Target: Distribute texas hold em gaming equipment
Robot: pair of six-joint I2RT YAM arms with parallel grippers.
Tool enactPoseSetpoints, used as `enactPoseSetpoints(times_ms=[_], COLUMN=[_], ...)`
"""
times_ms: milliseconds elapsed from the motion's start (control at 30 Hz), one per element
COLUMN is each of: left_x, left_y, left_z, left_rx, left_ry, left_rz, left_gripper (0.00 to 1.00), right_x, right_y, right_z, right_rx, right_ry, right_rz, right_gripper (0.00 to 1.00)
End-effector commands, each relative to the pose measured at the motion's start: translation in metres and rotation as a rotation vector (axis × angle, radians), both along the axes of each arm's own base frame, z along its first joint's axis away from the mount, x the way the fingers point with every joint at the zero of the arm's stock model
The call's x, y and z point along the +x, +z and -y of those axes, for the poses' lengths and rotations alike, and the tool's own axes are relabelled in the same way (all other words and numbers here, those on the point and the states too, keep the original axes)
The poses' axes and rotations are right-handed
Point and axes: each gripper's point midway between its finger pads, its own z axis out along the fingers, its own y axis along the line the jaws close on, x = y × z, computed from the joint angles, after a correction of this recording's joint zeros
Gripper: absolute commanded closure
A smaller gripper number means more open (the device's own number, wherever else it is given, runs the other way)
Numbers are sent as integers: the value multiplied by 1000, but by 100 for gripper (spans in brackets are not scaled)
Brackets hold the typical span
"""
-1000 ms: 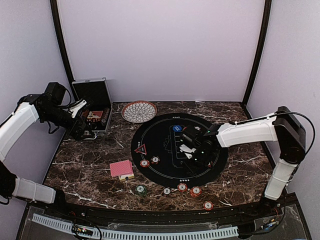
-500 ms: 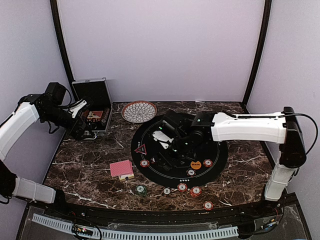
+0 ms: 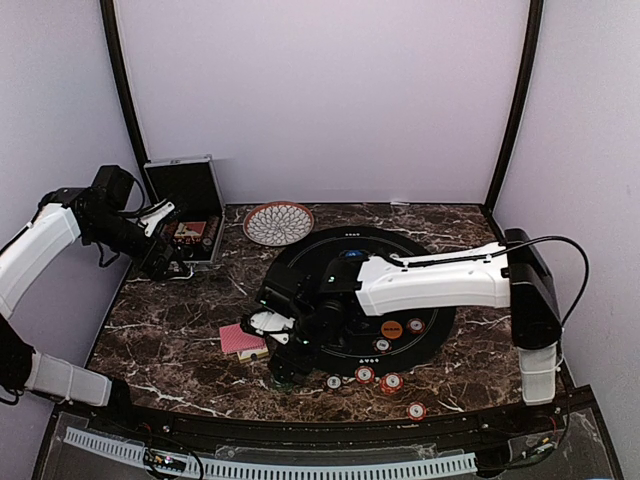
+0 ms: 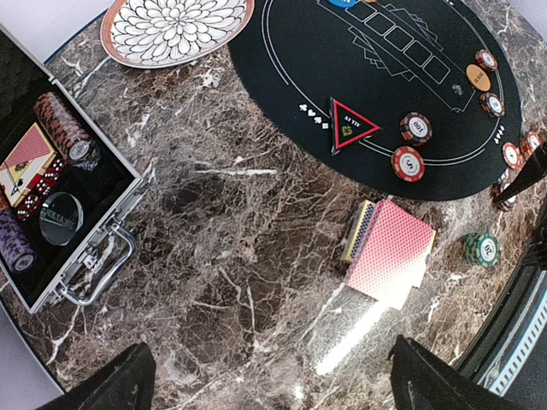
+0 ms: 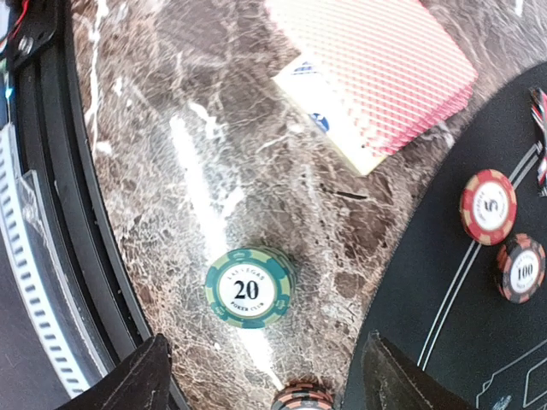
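Marble table [image 4: 231, 256], with a round black mat [image 4: 402, 51] just right of its middle. Right gripper [image 5: 267, 342]: reaching down over the near-left table edge, fingers [image 5: 145, 376] apart, a green chip stack [image 5: 250, 287] marked 20 standing on bare marble between them, touched by neither. Left gripper [image 4: 272, 346]: held above the left side of the table, fingers [image 4: 128, 380] spread wide, nothing between them. Deck of red-backed cards [image 4: 389, 256]: lying on the marble just outside the mat's near-left rim, close to the green stack, slightly fanned. Red triangle marker [image 4: 353, 125]: flat on the mat near its left edge. Red chip [image 4: 408, 162] and dark chip [image 4: 415, 128]: side by side on the mat, just by the triangle. Orange button [image 4: 479, 77]: on the mat's right half, small chips beside it. Further striped chips [image 3: 365, 374]: a row along the mat's near rim. Patterned bowl [image 4: 175, 30]: at the far edge, left of the mat. Open black case [image 4: 60, 213]: far-left corner, holding chip rolls and cards.
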Motion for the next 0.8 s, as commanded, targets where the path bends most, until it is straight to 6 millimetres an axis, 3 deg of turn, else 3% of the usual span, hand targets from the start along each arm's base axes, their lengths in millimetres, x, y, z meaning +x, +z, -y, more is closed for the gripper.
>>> enactPoseSetpoints(times_ms=[0,500,767], left_x=[-6,-14,-17], left_y=[15,20,22], left_z=[1,2,2], left_rx=[-4,-14,-15], left_ry=[-7,-14,-14], left_rz=[18,22,23], left_gripper=[1,1,1], right_x=[-7,-24,-23], right_y=[8,-21,-31], right_z=[-9,-14,-21], right_rx=[22,-25,-39], right_ry=[73,151,167], right_rz=[4,-11,-7], right_gripper=[25,23,28])
